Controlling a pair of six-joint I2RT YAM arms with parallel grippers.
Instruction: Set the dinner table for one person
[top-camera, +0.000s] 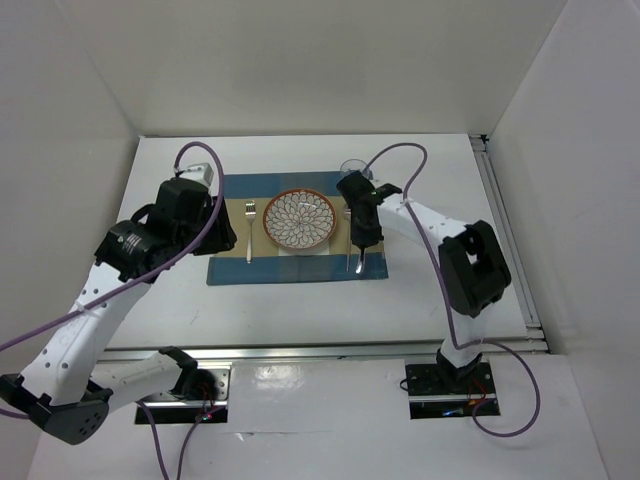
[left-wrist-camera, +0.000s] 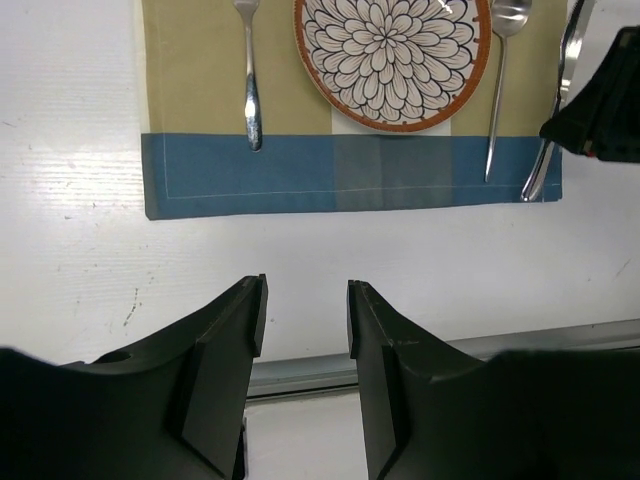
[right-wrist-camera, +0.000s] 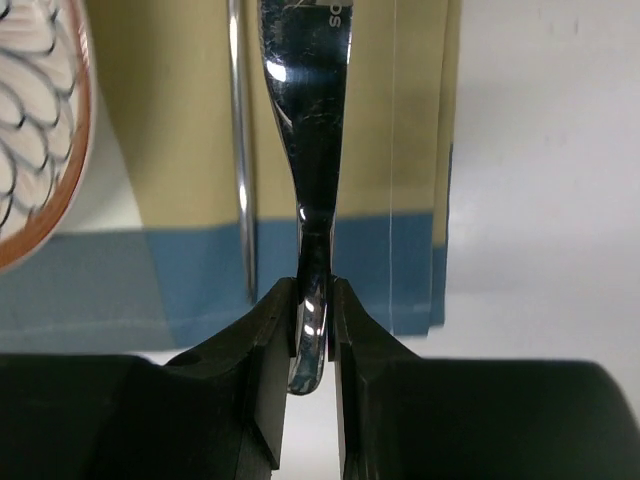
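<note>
Right gripper (right-wrist-camera: 313, 300) — pinched on a steel utensil (right-wrist-camera: 312, 120) — points down, arm stretched over the placemat (right-wrist-camera: 170, 140).

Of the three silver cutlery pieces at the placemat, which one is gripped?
The rightmost silver utensil, at the blue-and-tan striped placemat's right edge: the right gripper is shut on its handle. The silver fork and silver spoon lie free.

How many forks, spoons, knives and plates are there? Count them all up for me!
fork: 1
spoon: 1
knife: 1, pinched in the right end effector
plate: 1
Total: 4
</note>
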